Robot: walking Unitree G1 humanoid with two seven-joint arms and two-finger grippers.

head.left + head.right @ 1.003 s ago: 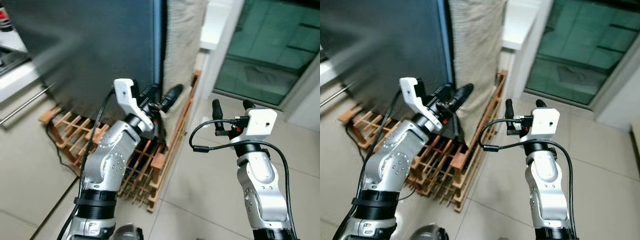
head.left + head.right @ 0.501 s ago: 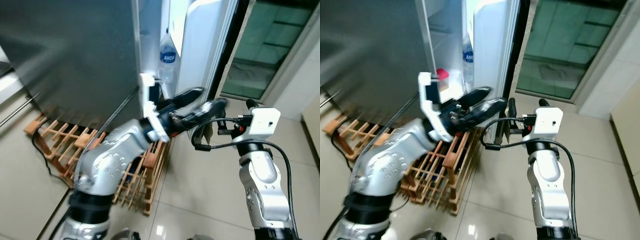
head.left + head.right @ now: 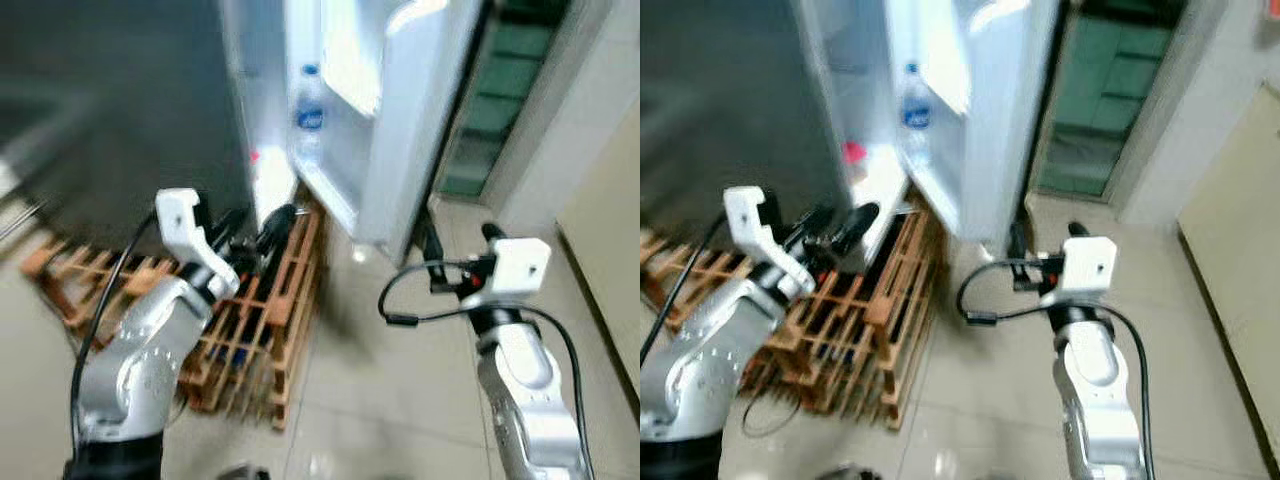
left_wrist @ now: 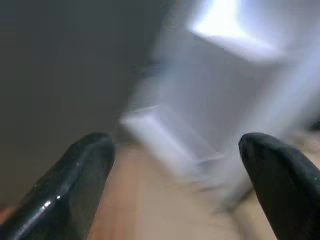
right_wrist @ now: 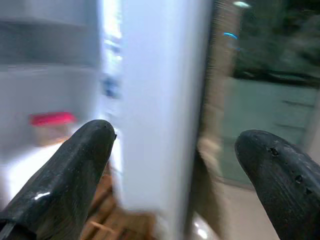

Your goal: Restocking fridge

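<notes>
Fridge (image 3: pixel 120 110) door (image 3: pixel 415 110) standing open, bottle (image 3: pixel 308 120) upright in door shelf, red-lidded tub (image 3: pixel 853 153) on inner shelf. Left hand (image 3: pixel 262 232) hovering w/ fingers spread, empty, nearer fridge opening, above wooden rack (image 3: pixel 250 320). Right hand (image 3: pixel 456 240) gaping wide, empty, pointing at door's outer edge.

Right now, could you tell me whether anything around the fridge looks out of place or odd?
Nothing looks spilled or damaged. One oddity: the fridge seems to stand on a wooden slatted rack. Its door is open, with a water bottle in the door shelf.
</notes>
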